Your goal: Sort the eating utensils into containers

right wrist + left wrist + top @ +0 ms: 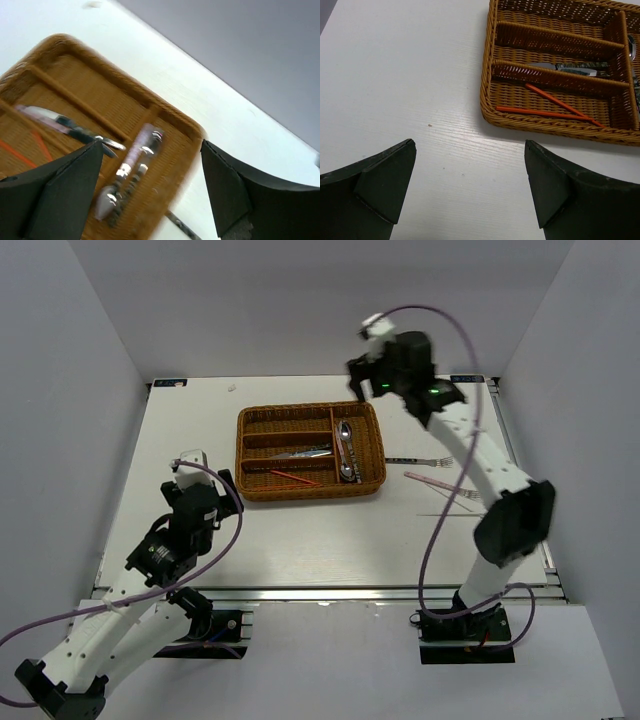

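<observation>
Nearest, L side: left end effector [470,155], jaws spread wide, nothing btwn them, high over bare tabletop [395,75] just short of the tray's near-left corner.

R side of tabletop, unsorted pcs lying flat, clear of the tray: a thin pale piece [450,514] nearest (too slim to tell what it is), then pink-handled fork [440,483], then dark-handled fork [415,459] just off the tray's R wall.

Handling, my read: forks are light, stiff, slick metal, flat on the surface w/ little to get under. Best to pinch across the handle around mid-length, fingers pressed down to the tabletop. The pink handle prob. gives more bite than bare steel.

Tray [310,495], mid-tabletop: red chopsticks [292,477] in the near long slot, knife [300,452] in the middle one, far slot looks empty. Spoons [346,450] in the crosswise slot at R.

Farthest: right end effector [151,150] hangs above the tray's far-R corner, jaws apart, empty, spoons below it.
</observation>
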Controlling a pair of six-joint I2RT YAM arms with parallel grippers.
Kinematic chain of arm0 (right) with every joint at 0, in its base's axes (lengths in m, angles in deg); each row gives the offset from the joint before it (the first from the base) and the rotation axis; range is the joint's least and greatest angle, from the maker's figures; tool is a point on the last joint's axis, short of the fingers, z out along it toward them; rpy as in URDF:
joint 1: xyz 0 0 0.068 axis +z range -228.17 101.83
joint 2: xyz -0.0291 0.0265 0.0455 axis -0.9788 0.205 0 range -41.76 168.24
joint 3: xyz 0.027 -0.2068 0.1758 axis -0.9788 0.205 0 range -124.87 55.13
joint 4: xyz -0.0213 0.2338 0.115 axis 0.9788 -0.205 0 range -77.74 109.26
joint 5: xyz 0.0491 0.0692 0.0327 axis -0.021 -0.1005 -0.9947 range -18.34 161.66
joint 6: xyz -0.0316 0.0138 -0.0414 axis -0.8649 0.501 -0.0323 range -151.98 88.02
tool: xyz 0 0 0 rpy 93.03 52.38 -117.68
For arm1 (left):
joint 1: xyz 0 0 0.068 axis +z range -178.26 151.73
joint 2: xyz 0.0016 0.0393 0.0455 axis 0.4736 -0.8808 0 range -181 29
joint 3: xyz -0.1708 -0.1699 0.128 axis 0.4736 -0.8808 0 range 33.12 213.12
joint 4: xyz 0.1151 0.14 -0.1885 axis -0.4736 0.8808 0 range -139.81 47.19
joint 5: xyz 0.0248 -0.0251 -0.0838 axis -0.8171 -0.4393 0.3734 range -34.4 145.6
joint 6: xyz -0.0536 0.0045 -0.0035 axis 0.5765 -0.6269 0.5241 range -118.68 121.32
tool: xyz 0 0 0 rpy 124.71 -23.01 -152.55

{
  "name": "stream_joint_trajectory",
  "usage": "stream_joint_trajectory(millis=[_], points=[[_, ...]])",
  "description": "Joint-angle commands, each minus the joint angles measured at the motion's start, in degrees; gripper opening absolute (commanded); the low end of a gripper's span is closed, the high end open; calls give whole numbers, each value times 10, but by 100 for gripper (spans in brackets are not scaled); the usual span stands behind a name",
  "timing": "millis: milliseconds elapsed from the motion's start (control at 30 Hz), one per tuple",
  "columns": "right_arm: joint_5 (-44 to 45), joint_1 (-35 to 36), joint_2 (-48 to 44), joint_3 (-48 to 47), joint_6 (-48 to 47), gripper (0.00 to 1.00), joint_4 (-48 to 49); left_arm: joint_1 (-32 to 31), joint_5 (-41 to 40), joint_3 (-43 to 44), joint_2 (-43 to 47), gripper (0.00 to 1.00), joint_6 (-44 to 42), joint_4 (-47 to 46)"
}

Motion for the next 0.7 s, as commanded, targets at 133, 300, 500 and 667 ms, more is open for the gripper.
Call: stream_joint_trajectory(millis=[133, 300, 500, 667], points=[[-55, -191, -121, 239, 66, 80, -8, -2, 11, 1, -3, 98, -5, -11], [30, -197, 10, 140, -49, 61, -150, -2, 30, -5, 16, 98, -11, -19], [-27, -186, 66, 98, -161, 64, -197, -2, 36, -5, 10, 98, -15, -21], [-23, -165, 101, 118, -214, 69, -195, -3, 42, -5, 3, 98, -17, -22]])
